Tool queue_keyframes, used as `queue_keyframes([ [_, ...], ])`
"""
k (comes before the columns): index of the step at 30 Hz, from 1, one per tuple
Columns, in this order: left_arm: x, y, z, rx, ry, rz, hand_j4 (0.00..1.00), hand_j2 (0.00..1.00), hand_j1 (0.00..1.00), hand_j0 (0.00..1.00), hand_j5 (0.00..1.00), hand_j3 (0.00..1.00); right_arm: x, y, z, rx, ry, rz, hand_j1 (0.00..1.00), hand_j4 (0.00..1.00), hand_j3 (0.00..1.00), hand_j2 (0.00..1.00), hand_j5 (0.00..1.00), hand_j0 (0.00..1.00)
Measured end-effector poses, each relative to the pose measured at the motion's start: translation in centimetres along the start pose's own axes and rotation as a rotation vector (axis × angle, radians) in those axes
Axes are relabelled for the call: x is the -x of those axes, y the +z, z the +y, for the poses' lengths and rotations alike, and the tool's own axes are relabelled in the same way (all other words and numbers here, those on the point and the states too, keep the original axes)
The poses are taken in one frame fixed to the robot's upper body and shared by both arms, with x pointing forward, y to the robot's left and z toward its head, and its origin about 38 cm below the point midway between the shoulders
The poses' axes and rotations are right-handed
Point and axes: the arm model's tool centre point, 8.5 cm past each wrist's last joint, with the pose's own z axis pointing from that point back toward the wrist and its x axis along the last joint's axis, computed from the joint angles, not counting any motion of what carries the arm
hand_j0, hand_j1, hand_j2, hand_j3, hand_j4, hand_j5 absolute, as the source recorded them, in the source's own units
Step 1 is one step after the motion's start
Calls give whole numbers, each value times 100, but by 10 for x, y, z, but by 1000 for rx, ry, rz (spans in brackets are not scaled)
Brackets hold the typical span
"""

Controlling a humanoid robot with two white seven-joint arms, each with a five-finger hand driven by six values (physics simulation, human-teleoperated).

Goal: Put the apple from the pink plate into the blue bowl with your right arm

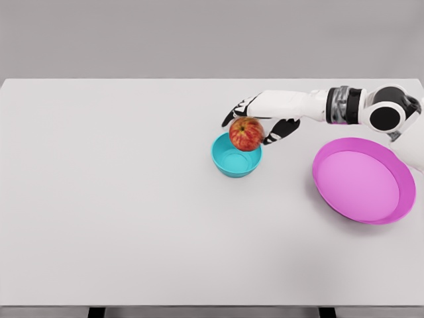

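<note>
The right hand (255, 119) reaches in from the right and is positioned over the blue bowl (236, 158). Its fingers are curled around the apple (246, 134), which is held just above the bowl's far rim, clear of the white surface (119, 199). The pink plate (364, 180) lies to the right, well apart from the bowl.

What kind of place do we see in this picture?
Probably a simulated test tabletop, not a real room: a plain white table before a bare grey wall, holding only a blue bowl, a pink plate and an apple.
</note>
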Motion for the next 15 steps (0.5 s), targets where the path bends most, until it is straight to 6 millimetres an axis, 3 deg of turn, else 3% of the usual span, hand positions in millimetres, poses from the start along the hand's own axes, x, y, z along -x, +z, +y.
queue_keyframes([
  [10,0,0,0,0,0,0,100,100,100,100,100,100,-14,3,-4,-3,17,2,100,100,100,100,100,100],
  [11,0,0,0,0,0,0,100,100,100,100,100,100,-18,10,-5,-3,28,10,100,100,100,100,100,100],
  [15,0,0,0,0,0,0,100,100,100,100,100,100,-24,72,-11,8,91,86,100,100,100,100,100,100],
])
